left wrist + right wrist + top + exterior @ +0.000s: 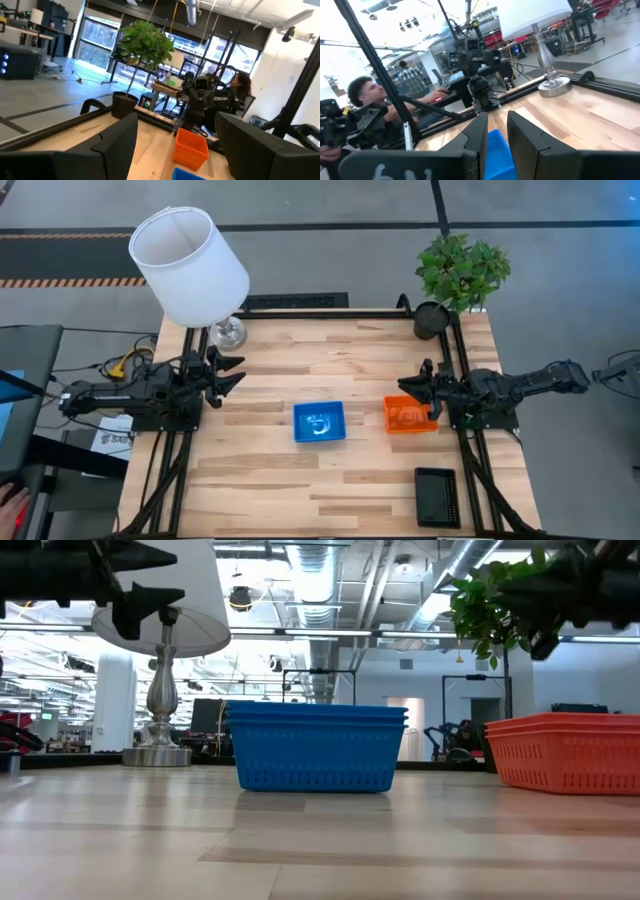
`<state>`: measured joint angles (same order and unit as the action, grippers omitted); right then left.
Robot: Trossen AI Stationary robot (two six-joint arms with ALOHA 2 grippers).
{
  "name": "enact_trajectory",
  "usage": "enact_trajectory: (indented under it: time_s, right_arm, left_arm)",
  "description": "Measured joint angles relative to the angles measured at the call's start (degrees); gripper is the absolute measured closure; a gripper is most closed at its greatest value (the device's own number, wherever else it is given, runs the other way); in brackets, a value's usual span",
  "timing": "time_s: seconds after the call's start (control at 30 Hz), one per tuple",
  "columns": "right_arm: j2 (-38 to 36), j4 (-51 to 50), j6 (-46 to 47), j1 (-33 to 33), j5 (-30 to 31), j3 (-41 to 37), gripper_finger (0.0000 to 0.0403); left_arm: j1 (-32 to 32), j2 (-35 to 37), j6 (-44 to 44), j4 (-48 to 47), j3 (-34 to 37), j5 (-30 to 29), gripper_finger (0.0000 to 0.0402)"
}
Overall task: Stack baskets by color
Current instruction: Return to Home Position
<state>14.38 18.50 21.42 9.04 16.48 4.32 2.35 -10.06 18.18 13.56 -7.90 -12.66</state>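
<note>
Every colour looks paired off, so I judge the stacking itself done and the step in hand to be parking both arms at rest. The blue perforated plastic baskets (319, 422) sit nested one in the other near the middle of the pale wooden table (300, 490); the low view shows two blue rims close above each other. The red-orange mesh baskets (409, 416) stand to their right, apart from the blue, and the black mesh baskets (437, 496) lie near the table's front right corner, though from above I cannot count how many are in that pile. My left gripper (228, 374) hangs above the table's left edge, well apart from every basket, fingers (112, 145) spread wide and holding nothing. My right gripper (412, 385) hovers just beside the far edge of the red-orange stack, above it and not touching, with only a narrow gap between its fingers (475, 137) and nothing between them. The next move, as I see it, calls for little: fold each arm toward its own base, keep the right one lifted clear of the red-orange rim as it goes, and disturb none of the three piles.
</note>
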Motion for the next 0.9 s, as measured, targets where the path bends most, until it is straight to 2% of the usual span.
enact_trajectory:
  time_s: [0.13,0.3,0.5,0.67,0.9]
  right_arm:
    - [-4.5,-0.2,0.2,-1.9,0.4,-3.6,0.0311]
    - [-8.8,-6.5,0.5,-4.5,0.3,-3.8,0.0311]
    - [-12.8,-14.4,1.0,-5.7,-0.3,-3.8,0.0311]
    - [-13.4,-18.6,0.8,-5.7,-2.3,-2.9,0.0311]
    - [-13.3,-29.1,0.6,-5.7,-3.1,0.3,0.0311]
  left_arm:
    - [0.0,2.2,1.4,0.1,1.9,2.1,0.0148]
    - [0.0,4.3,4.6,-0.6,4.5,3.0,0.0148]
    - [0.0,4.5,5.4,-8.2,4.6,4.1,0.0148]
    - [0.0,4.5,6.4,-16.2,4.6,4.7,0.0148]
    - [0.0,4.5,5.4,-19.5,4.5,3.1,0.0148]
